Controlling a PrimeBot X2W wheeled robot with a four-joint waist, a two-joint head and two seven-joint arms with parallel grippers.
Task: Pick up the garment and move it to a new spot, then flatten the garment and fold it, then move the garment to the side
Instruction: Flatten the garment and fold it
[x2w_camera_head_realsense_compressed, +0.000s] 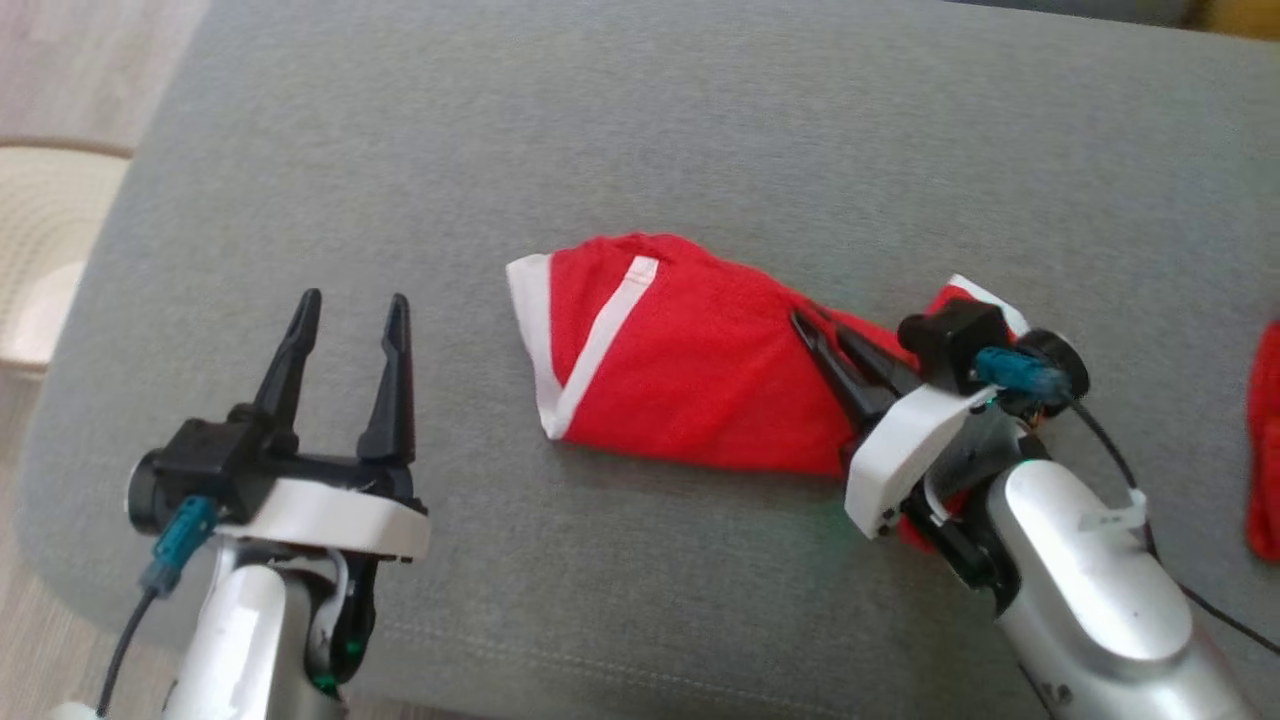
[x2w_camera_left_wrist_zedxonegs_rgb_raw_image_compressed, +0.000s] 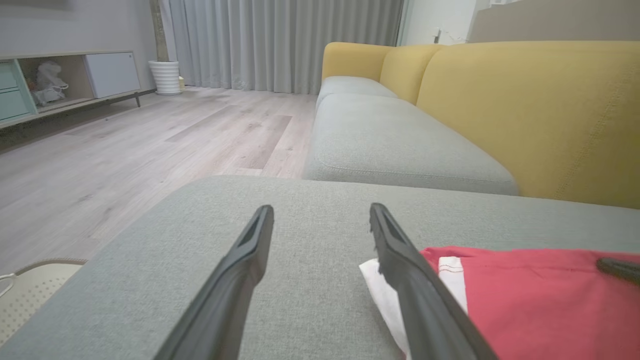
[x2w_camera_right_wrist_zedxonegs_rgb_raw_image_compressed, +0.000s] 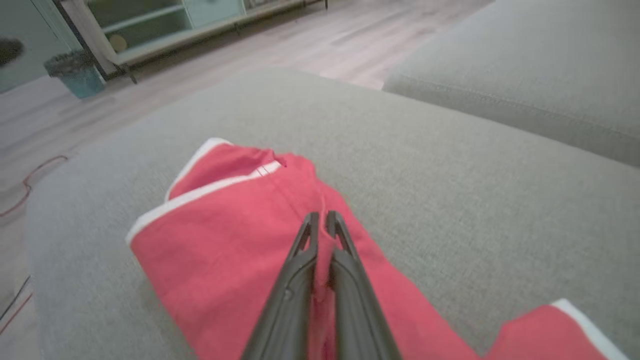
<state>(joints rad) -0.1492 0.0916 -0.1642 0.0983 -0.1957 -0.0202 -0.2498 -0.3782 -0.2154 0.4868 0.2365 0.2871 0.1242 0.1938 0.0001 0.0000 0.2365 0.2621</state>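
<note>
Right wrist view: my R gripper (x2w_camera_right_wrist_zedxonegs_rgb_raw_image_compressed: 322, 220) pinching red garment (x2w_camera_right_wrist_zedxonegs_rgb_raw_image_compressed: 235, 240), mid cushion (x2w_camera_right_wrist_zedxonegs_rgb_raw_image_compressed: 450, 165); L gripper (x2w_camera_head_realsense_compressed: 352, 305) wide, empty, nearer cushion's left edge. Prob. fold step; next needs lifting that pinch over w/o bunching

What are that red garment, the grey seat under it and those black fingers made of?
The garment looks like soft cloth, matte red with white trim; it creases and bunches. The grey cushion looks like coarse upholstery fabric: speckled weave, stitched seam. The fingers of the left gripper look like hard matte black plastic, rigid and sharp-edged; possibly rubber-faced.
</note>
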